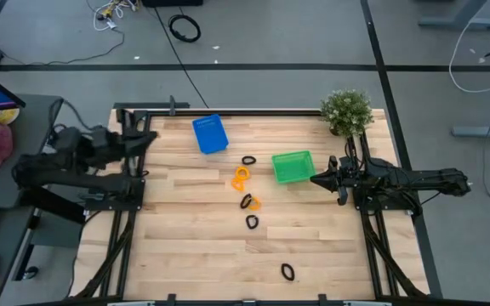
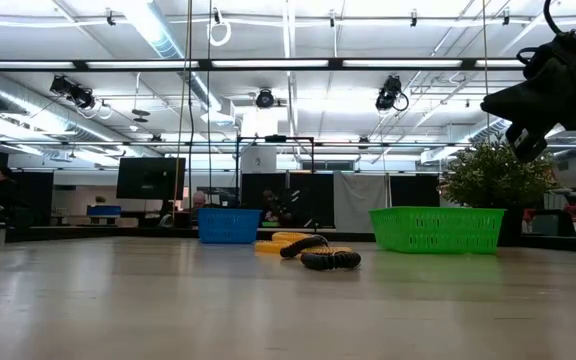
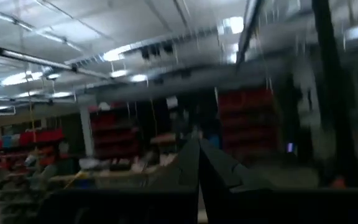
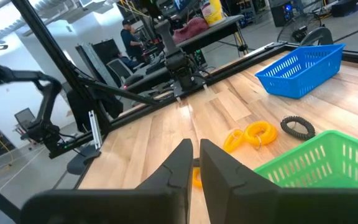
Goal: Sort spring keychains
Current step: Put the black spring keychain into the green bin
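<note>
Hovering—R claw (image 1: 316, 179) by green bin (image 1: 293, 167)

overhead, table-level, two wrist cameras

No text, label, brand, number or sign can be read in any of the views.

Robotics lab or workshop, exposed ceiling trusses (image 2: 288, 65), red storage bins (image 3: 247, 118), cluttered workbenches (image 4: 210, 28)
</note>
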`<act>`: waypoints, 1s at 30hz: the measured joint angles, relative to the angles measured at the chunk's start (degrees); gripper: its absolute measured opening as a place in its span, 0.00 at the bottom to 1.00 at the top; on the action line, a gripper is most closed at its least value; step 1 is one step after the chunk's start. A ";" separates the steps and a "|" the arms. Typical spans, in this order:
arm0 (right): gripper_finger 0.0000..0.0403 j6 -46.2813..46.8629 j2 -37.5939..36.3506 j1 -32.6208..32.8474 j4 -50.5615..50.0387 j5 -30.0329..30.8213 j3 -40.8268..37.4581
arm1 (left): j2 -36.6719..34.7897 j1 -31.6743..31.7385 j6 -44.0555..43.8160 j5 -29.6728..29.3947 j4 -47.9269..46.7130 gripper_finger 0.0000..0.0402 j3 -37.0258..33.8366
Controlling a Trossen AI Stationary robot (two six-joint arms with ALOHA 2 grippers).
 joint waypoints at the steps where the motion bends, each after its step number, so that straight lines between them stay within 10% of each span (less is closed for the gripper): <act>1: 0.09 0.02 0.00 0.02 0.00 0.00 0.00 | 2.36 0.00 2.27 -0.10 -3.90 0.01 2.84; 5: 0.09 0.73 0.24 -0.14 6.90 3.48 -0.15 | 9.50 0.00 8.08 -2.44 -15.04 0.01 11.49; 11: 0.09 13.01 3.79 -0.97 54.82 25.32 0.09 | 13.74 0.00 6.22 -2.55 -15.86 0.01 16.82; 15: 0.09 10.89 4.65 -0.93 64.04 26.49 0.55 | 15.41 -0.02 -2.08 -2.67 -10.92 0.01 17.11; 21: 0.09 12.85 9.28 -1.03 50.99 29.30 9.20 | 19.03 0.00 -9.64 -7.74 -4.61 0.01 17.19; 30: 0.12 -4.14 31.48 -1.01 13.45 9.57 41.86 | 24.63 -0.02 -22.20 -7.94 -4.08 0.01 17.19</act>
